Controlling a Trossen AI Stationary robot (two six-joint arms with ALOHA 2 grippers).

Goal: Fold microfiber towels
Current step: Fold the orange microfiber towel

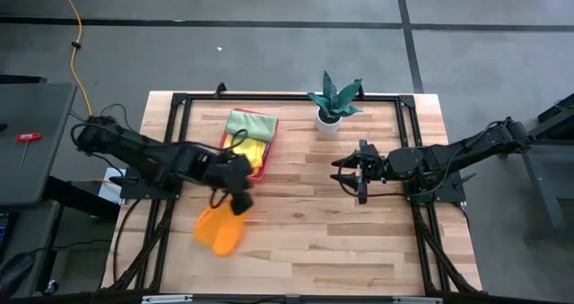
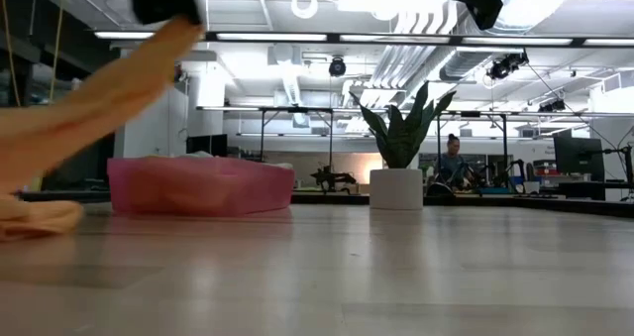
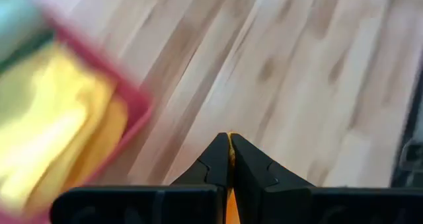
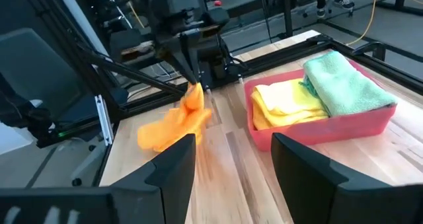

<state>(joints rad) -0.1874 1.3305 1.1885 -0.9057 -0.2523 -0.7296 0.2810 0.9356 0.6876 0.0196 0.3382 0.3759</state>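
Soft matt cloth orange towel [image 4: 173, 126]; smooth pale wood table [image 1: 359, 232]; pink plastic tray [image 4: 317, 131].

Two dark, near-black articulated arms of boxy segmented links and rounded joint housings, the left arm [image 1: 134, 152] and the right arm [image 1: 466, 147], are mounted on a black tubular frame [image 1: 179, 99] running along the tabletop edges. Black cables loop beside each arm base. The left gripper [image 3: 229, 159] has two matte black, wedge-shaped fingers with stepped inner faces on a flat black crossbar. The right gripper [image 4: 231, 164] has two broad, matte black, angular fingers on a similar black bar.
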